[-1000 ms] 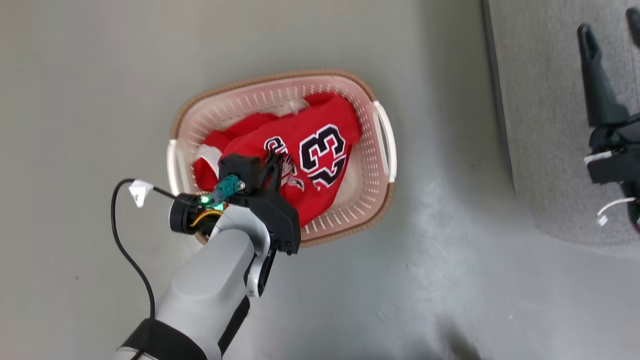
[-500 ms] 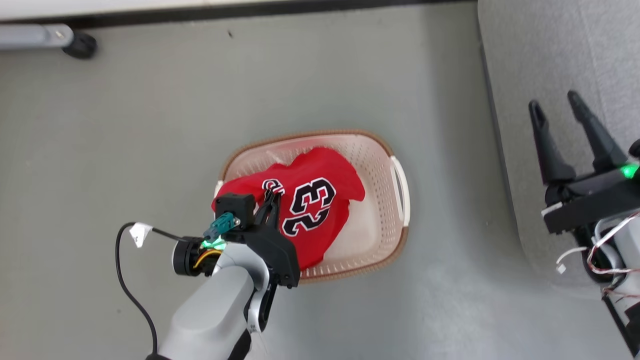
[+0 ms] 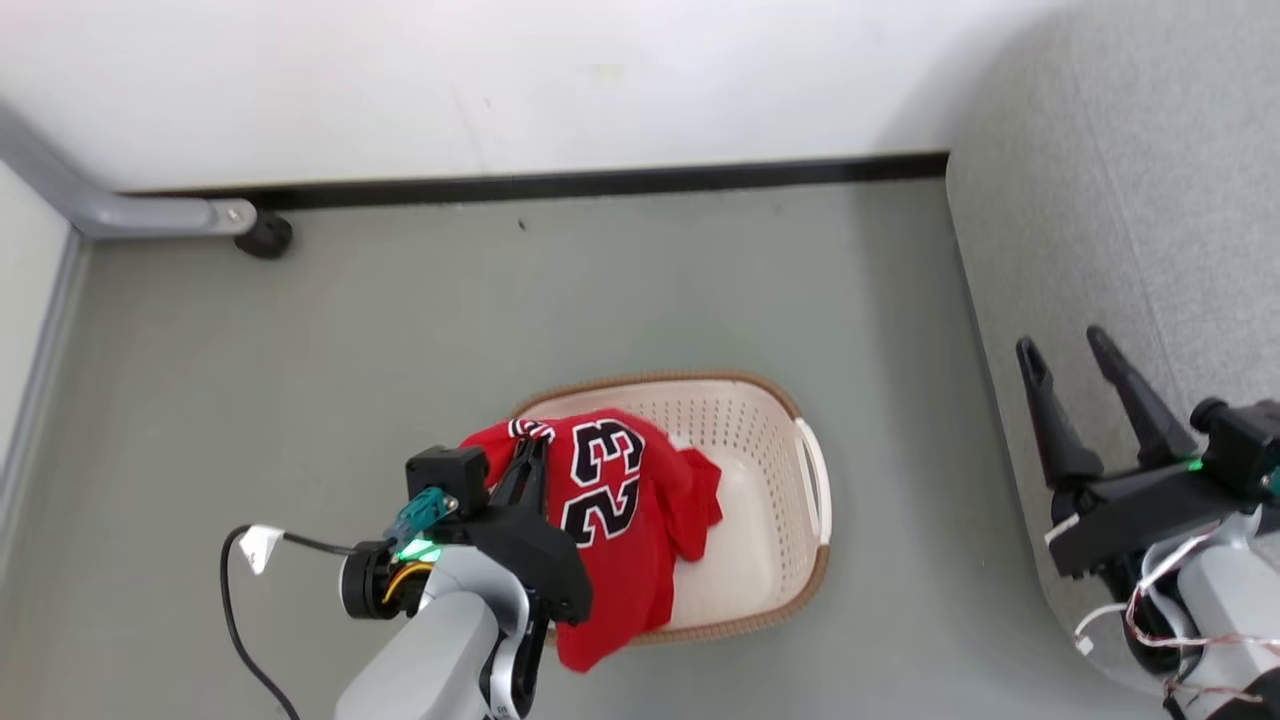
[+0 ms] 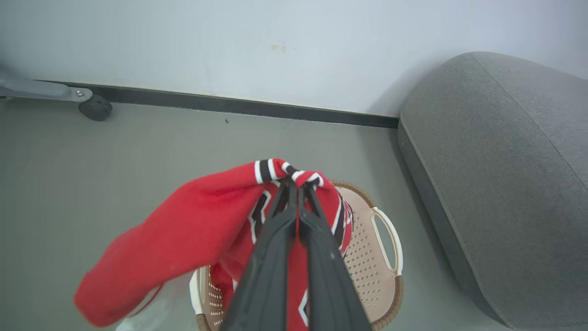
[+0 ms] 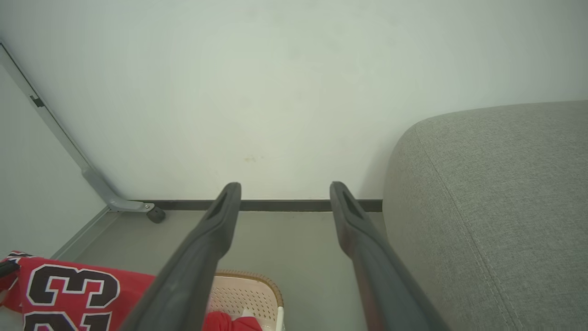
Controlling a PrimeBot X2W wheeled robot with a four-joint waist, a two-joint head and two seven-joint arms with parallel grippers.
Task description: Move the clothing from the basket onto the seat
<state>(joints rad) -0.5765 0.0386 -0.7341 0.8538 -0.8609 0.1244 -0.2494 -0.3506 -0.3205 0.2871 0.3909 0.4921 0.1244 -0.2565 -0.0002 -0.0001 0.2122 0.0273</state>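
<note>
A red jersey with a black-and-white 23 hangs from my left gripper, which is shut on its striped collar. The cloth is lifted, and its lower part drapes over the near rim of the cream perforated basket on the floor. The wrist view shows the jersey bunched around the closed fingers above the basket. My right gripper stands open and holds nothing, over the edge of the grey seat. Between its spread fingers are wall and floor, with the seat to the right.
A white wall with a black baseboard runs behind the basket. A grey metal leg with a black foot stands at the far left. A black cable with a white tag loops from my left wrist. Grey floor separates basket and seat.
The head camera has risen and tilted, so the whole picture shifted. My left gripper has lifted the jersey up out of the basket. The right gripper stays open.
</note>
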